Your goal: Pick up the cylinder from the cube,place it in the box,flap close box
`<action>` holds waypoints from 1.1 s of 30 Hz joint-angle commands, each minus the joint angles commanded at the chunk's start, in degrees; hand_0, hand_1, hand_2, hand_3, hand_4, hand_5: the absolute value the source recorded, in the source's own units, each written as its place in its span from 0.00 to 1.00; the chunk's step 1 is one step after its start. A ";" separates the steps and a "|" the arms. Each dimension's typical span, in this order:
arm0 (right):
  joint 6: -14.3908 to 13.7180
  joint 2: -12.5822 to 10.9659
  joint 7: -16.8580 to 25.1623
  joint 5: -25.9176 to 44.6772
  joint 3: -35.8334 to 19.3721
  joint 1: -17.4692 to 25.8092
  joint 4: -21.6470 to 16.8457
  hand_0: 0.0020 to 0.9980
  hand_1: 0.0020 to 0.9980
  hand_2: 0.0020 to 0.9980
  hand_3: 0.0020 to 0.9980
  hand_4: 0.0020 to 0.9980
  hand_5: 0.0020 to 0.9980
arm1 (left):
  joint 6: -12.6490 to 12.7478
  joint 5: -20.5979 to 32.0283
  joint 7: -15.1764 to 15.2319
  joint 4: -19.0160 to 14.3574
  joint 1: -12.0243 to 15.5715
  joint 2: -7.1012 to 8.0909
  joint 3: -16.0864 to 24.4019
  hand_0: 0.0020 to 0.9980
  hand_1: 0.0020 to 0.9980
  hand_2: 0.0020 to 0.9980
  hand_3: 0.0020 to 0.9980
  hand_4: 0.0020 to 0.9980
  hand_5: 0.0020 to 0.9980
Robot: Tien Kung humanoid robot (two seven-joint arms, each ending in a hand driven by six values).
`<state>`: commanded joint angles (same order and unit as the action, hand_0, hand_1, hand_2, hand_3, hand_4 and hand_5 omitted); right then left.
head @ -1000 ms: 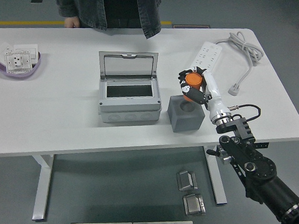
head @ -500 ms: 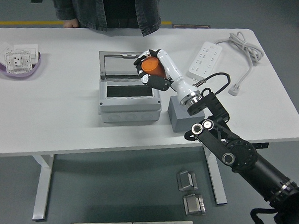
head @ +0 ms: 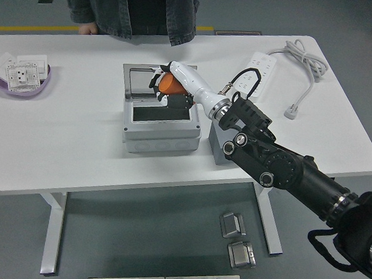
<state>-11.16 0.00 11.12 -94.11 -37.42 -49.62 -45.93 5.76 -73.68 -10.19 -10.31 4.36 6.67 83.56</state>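
The right hand (head: 171, 89), clamped on the orange cylinder (head: 170, 84), has moved left over the open box (head: 158, 129).

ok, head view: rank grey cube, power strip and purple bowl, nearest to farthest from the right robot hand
From the right robot hand, holding the orange cylinder over the box:
1. Grey cube, just to its right, mostly hidden by the arm.
2. Power strip, farther right.
3. Purple bowl, far left end of the table.
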 joint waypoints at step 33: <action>-1.94 0.00 2.72 0.85 9.79 -5.86 7.90 0.06 0.17 0.40 0.33 0.00 0.00 | -0.15 -1.67 -0.39 0.00 -0.91 0.93 0.43 0.63 0.65 0.65 0.71 0.68 0.31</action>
<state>-13.10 0.00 13.83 -93.25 -27.62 -55.48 -38.02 5.61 -75.35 -10.58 -10.31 3.46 7.60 83.98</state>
